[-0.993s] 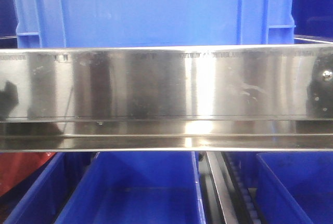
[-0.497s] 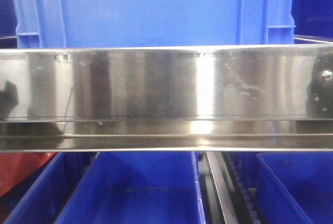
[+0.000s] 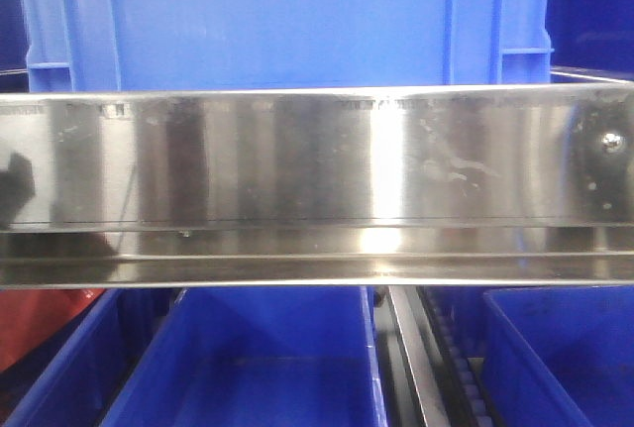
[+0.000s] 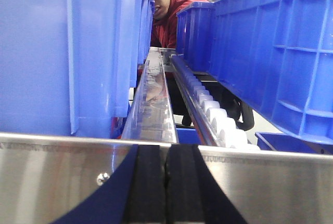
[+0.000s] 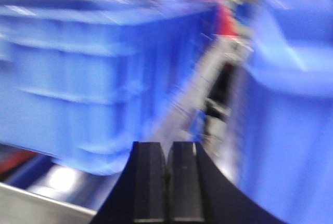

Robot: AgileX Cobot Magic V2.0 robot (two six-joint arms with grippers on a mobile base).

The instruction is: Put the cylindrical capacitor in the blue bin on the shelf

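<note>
Blue plastic bins [image 3: 277, 21] sit behind and below the shiny stainless-steel shelf rail [image 3: 317, 164]. Both black tools, left [image 4: 166, 182] and right [image 5: 167, 177], are pressed together; no cylindrical capacitor shows, so neither arm looks nearer.

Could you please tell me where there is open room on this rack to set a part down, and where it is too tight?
The open room is inside the lower-tier blue bin under the shelf rail, and the bin to its right; both floors look bare. Above the rail, a tall blue crate fills the tier. Between the bins, a steel rail and a dark roller track show.
</note>
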